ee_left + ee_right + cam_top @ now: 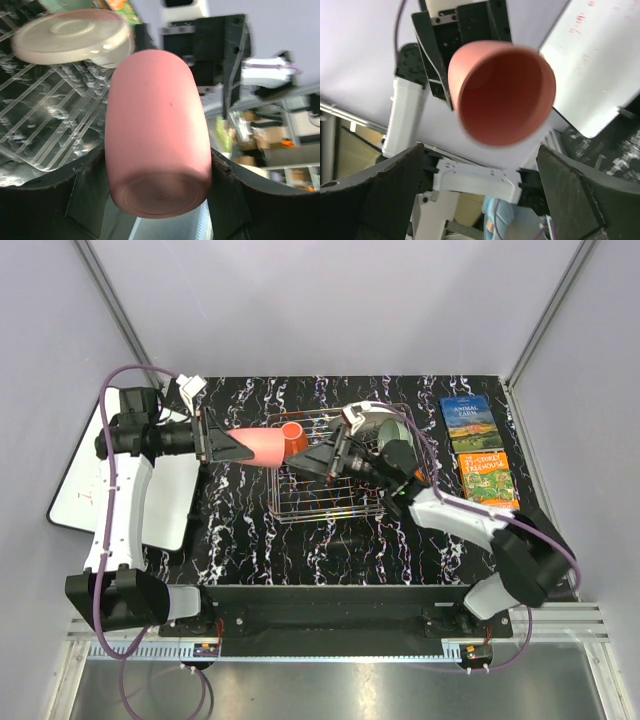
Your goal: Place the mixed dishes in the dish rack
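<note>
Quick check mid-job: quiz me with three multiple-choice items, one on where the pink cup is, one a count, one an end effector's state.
1. Where is the pink cup?
A standing in the rack
B held in the air by the left end effector
C on the white board

2. How many books are in view?
A one
B two
C three

3. The right end effector is:
A open
B shut on the cup
C shut on a bowl

Answers:
1. B: the cup lies sideways between its fingers, at the rack's left edge.
2. B: both lie far right.
3. A: its fingers stand wide, clear of the cup.

pink cup point(157, 135) between jaws, cream plate point(70, 37), wire rack point(45, 135) behind
</note>
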Available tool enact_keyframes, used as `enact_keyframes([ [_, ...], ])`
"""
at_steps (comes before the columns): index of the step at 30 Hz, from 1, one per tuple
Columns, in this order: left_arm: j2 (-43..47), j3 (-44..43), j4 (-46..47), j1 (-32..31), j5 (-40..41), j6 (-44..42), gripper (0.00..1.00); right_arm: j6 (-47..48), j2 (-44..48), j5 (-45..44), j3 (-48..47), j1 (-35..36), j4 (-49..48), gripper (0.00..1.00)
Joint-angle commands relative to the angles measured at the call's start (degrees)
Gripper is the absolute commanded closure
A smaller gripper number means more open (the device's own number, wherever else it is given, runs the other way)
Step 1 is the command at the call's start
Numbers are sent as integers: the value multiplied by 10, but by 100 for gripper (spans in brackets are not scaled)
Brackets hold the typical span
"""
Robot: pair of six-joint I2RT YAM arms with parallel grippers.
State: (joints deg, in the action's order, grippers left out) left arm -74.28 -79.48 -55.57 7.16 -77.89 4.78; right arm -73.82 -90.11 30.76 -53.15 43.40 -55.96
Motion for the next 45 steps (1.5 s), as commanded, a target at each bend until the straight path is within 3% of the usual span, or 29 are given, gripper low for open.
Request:
enact_keyframes([
  [1,-7,-69,-127,-27,126,-130,100,113,119,2,50,-37,179,0],
  [2,-26,-84,-155,-54,157,-176,100,138,164,-14,51,-40,222,0],
  [7,-31,-54,-156,-138,383,-184,100,308,295,-105,25,-43,464,0],
  [13,-67,-73,-140,-255,551,-170,100,395,439,-249,10,-43,598,0],
  [20,-149,-134,-121,-310,615,-162,100,403,533,-304,34,-42,655,0],
  [29,-221,-140,-81,-372,682,-155,100,388,568,-329,71,-43,673,0],
  [45,-301,-109,-27,-394,777,-166,100,377,613,-350,103,-43,700,0],
])
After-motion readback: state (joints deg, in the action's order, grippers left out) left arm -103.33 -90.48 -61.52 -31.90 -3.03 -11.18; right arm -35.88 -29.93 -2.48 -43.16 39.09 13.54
